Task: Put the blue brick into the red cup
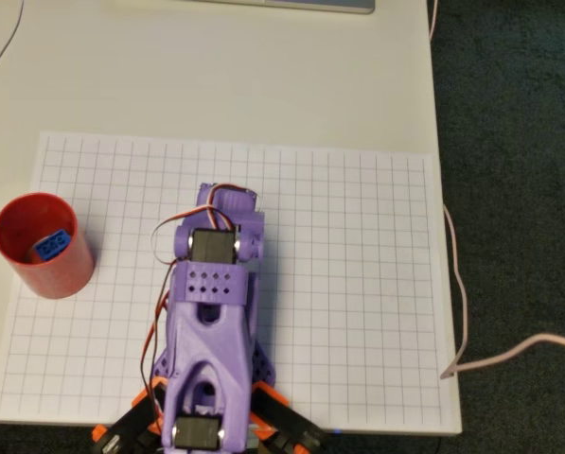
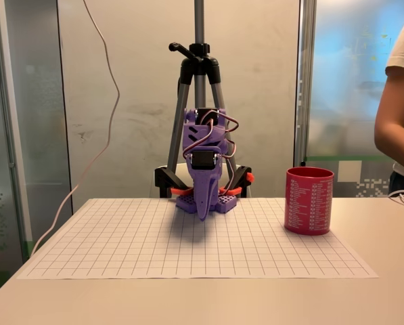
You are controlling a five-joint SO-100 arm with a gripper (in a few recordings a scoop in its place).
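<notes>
From my remote seat I see a pale cream desk (image 1: 216,76) carrying a white sheet of grid paper (image 1: 358,284). Dark carpet floor (image 1: 519,189) lies off the desk's right edge in the overhead view, with a pale cable (image 1: 457,284) trailing over it. In the fixed view, a grey tripod (image 2: 199,81) stands behind the desk before a scuffed off-white wall panel (image 2: 141,101). Frosted glass panes (image 2: 26,101) flank it, bright and bluish on the right (image 2: 344,81). A person's arm (image 2: 394,122) shows at the right edge.

Smooth red plastic cup (image 2: 308,201)
</notes>
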